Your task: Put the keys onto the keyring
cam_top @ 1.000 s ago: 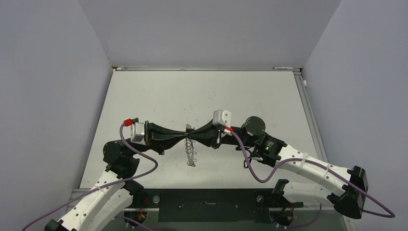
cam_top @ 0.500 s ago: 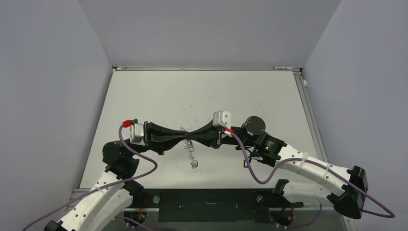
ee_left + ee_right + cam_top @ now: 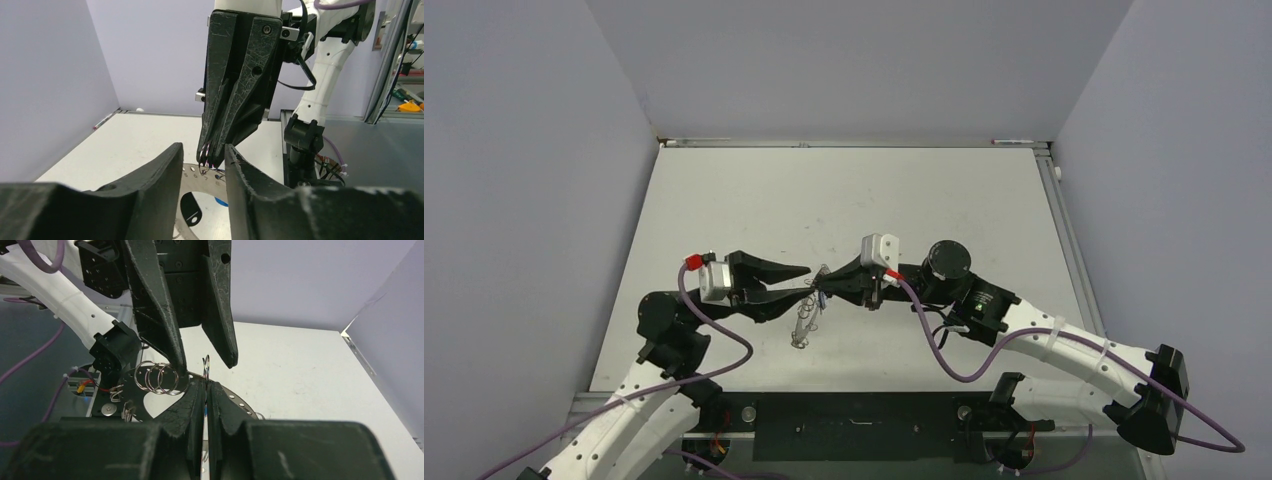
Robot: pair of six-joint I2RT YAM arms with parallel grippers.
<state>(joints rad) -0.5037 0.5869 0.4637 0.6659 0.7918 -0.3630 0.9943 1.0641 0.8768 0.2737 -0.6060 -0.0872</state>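
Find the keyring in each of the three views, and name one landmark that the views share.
Top external: the keyring is at centre, just below where the left gripper and right gripper face each other.
Left wrist: keyring at bottom centre, a grey plate between the left fingers.
Right wrist: keyring left of centre, a dark plate with wire loops.
Shared landmark: the right gripper's shut tips, pinching a wire loop.

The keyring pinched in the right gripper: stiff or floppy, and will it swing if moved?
Probably swings: the right gripper pinches the keyring by one thin edge loop, the rest dangling below. Its flat plate looks stiff, but the wire loops likely jiggle. Smooth metal may slip.
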